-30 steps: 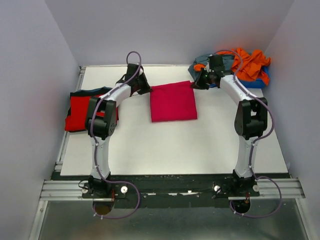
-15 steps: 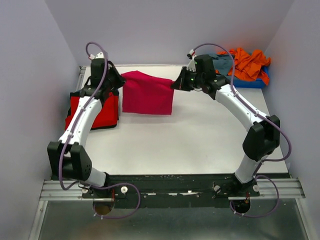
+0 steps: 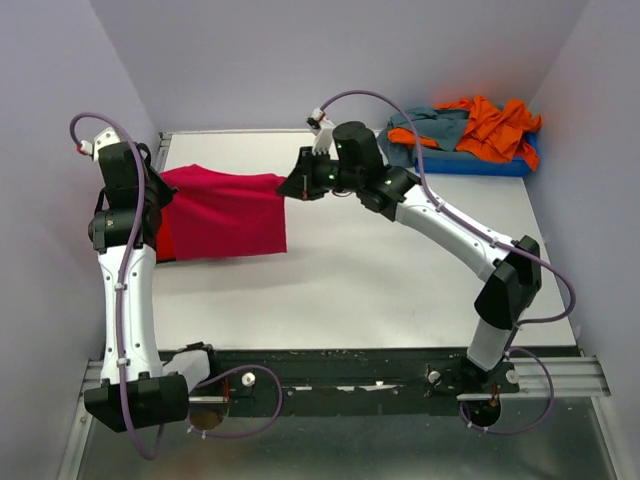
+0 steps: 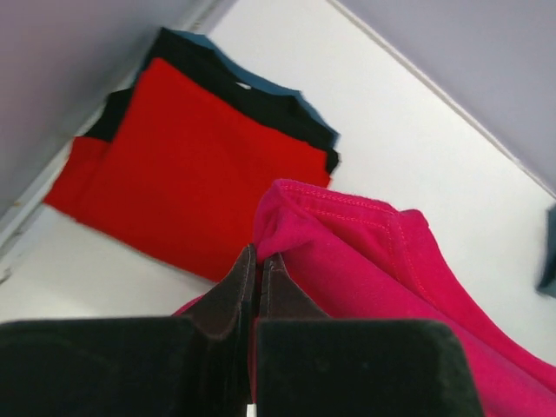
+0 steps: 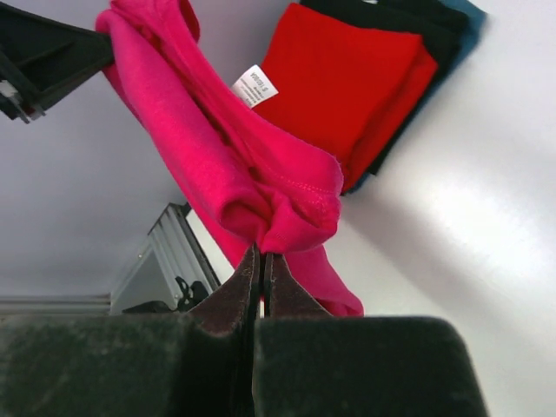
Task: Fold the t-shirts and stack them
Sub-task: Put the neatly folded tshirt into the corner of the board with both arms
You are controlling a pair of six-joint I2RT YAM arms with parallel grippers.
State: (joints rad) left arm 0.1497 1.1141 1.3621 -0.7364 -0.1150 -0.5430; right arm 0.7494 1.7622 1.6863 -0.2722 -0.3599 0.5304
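Magenta-pink t-shirt (image 3: 225,210) hangs in the air between your two arms, spread wide over the left part of the table (image 3: 400,290). Your left gripper (image 4: 258,261) is clenched on one top corner, its jaws pressed tight with a fold of the hem pinched between them. Your right gripper (image 5: 261,258) grasps the other top corner the same way, with bunched cloth gathered just above its fingertips. A white label (image 5: 254,85) shows on the shirt in the right wrist view.

Below the hanging cloth, at the table's left edge, you have a folded bright red t-shirt (image 4: 191,174) lying flat on a dark folded garment (image 4: 269,100), whose edge shows past the red on the far side.

At the far right corner, well apart, the blue tray (image 3: 505,166) holds a crumpled orange t-shirt (image 3: 495,125) and a grey-teal t-shirt (image 3: 435,118).
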